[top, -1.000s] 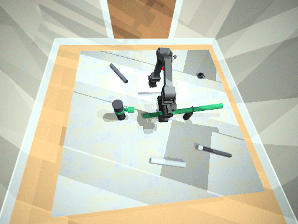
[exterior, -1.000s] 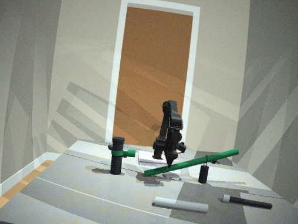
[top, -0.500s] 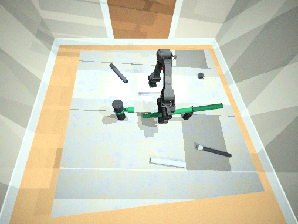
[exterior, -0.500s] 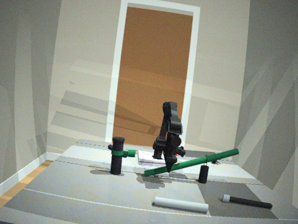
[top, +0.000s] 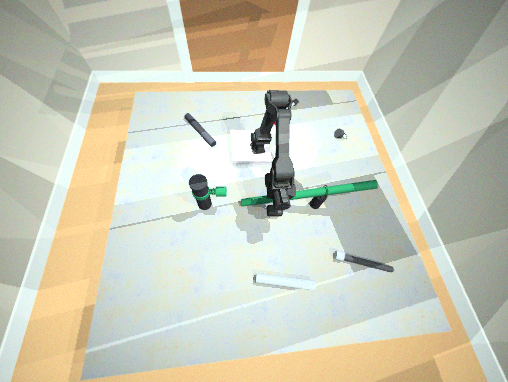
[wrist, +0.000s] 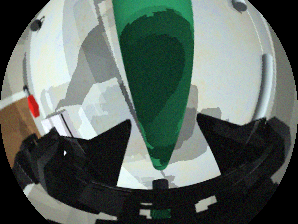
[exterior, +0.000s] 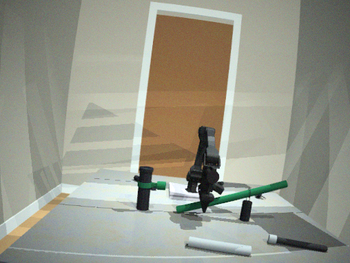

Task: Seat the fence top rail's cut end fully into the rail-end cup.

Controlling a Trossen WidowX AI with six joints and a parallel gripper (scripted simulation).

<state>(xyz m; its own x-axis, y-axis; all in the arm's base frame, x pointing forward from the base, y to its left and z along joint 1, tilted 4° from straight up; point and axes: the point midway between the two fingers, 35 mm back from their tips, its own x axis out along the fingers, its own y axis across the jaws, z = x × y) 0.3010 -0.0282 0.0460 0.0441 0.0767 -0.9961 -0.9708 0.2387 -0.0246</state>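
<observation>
The green rail runs through the loop cap on the short dark post. It slopes down to its left end, which lies low, right of and below the green cup, apart from it. The cup hangs on the green band, high on the big black post. My gripper is open, with its fingers on either side of the rail near its left part. Whether a finger touches the rail is unclear.
A white box lies behind the rail. A white tube and a white-ended dark rod lie in front. Another dark rod lies back left, a small dark piece back right.
</observation>
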